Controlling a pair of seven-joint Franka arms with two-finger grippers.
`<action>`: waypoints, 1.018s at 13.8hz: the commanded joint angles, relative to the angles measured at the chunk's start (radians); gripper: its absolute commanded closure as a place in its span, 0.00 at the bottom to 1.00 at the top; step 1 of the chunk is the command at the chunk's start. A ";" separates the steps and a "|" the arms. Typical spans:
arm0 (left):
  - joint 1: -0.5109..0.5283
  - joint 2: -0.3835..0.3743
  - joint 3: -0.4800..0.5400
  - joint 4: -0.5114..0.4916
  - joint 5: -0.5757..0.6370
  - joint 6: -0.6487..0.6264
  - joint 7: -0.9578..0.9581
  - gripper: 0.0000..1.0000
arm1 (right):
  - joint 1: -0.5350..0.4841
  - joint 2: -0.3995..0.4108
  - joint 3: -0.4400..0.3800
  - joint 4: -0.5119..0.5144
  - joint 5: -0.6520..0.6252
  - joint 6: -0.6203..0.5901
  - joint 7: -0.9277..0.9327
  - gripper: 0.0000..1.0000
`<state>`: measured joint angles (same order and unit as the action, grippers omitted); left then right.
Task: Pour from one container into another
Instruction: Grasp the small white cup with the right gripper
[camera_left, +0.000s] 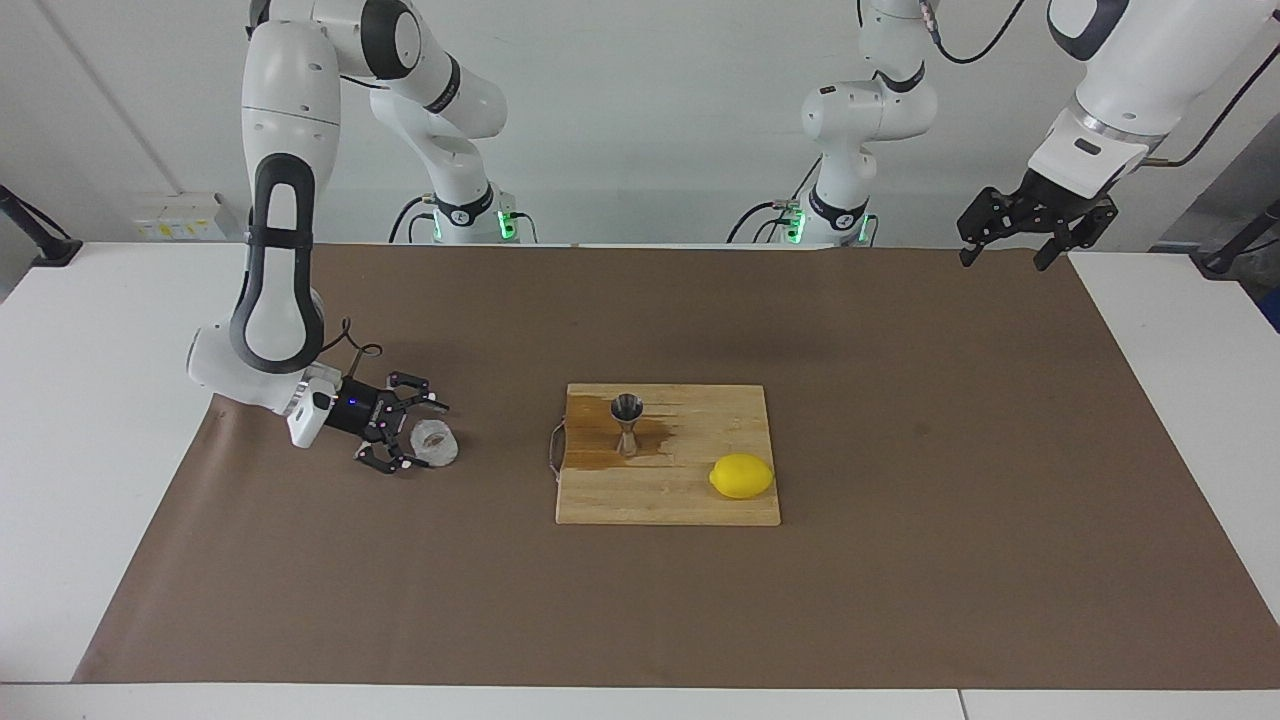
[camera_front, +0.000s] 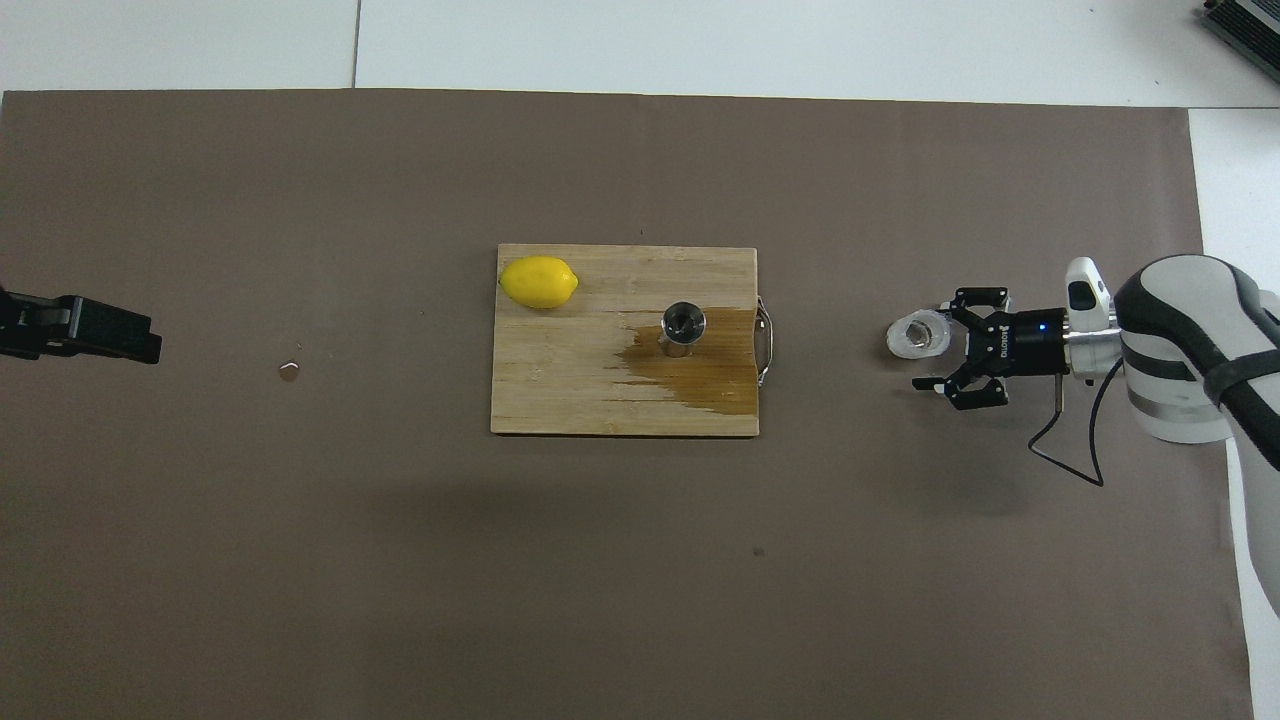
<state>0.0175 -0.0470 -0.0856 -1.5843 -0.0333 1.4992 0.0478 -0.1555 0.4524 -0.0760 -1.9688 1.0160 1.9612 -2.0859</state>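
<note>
The clear faceted tumbler (camera_left: 436, 443) stands on the brown mat toward the right arm's end of the table; it also shows in the overhead view (camera_front: 918, 335). My right gripper (camera_left: 420, 437) is low and lies sideways, open, its fingertips on either side of the tumbler without closing on it (camera_front: 932, 344). The steel jigger (camera_left: 627, 420) stands upright on a wooden cutting board (camera_left: 700, 500), in a wet brown stain (camera_front: 700, 375); from above the jigger (camera_front: 683, 325) shows its open top. My left gripper (camera_left: 1005, 258) waits raised and open over the left arm's end of the table (camera_front: 90, 330).
A yellow lemon (camera_left: 741, 476) lies on the board's corner farther from the robots (camera_front: 539, 282). The board (camera_front: 560, 400) has a metal handle (camera_front: 765, 340) on the side toward the tumbler. A small drop (camera_front: 289, 371) lies on the mat toward the left arm's end.
</note>
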 joint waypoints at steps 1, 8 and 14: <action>-0.013 -0.020 0.004 -0.020 0.038 -0.022 0.010 0.00 | 0.017 -0.024 0.002 -0.039 0.036 0.038 -0.043 0.00; 0.005 -0.039 0.004 -0.059 0.032 -0.017 0.003 0.00 | 0.025 -0.023 0.004 -0.033 0.061 0.062 -0.109 0.00; 0.005 -0.039 0.004 -0.059 0.032 -0.017 0.001 0.00 | 0.070 -0.017 0.002 -0.035 0.079 0.117 -0.166 0.26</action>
<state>0.0191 -0.0576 -0.0819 -1.6147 -0.0156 1.4881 0.0476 -0.0987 0.4492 -0.0751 -1.9778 1.0615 2.0496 -2.2132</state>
